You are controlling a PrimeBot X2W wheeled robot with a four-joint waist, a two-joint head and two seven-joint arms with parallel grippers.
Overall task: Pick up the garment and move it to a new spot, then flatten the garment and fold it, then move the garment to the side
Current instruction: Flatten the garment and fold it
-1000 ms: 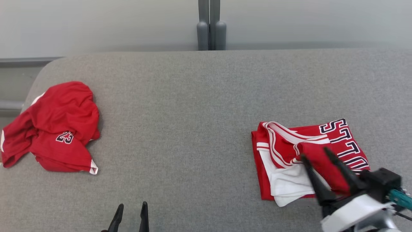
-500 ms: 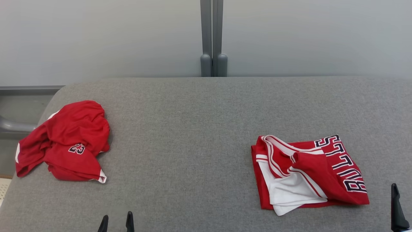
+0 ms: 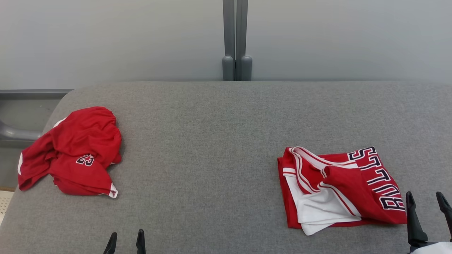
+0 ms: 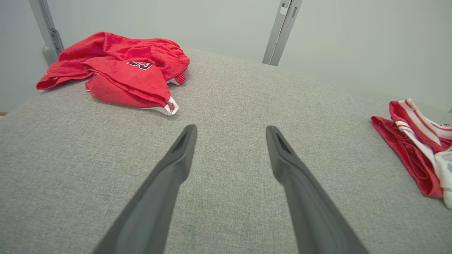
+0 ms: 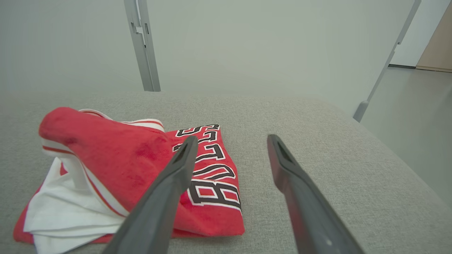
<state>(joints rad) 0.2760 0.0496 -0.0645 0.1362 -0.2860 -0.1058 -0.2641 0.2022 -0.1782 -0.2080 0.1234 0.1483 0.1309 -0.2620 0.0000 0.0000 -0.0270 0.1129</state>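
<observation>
The folded red jersey (image 3: 339,190) lies on the right side of the gray padded table (image 3: 212,141), just beside the right gripper (image 3: 424,194), whose jaws stand apart, holding nothing. The left gripper (image 3: 127,233) is likewise spread and empty. A crumpled red garment (image 3: 76,151) sits far left.

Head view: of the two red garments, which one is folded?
The lettered jersey at the right, near the right gripper, lies folded with white fabric showing; the garment numbered 23 at the left is a crumpled heap.
</observation>
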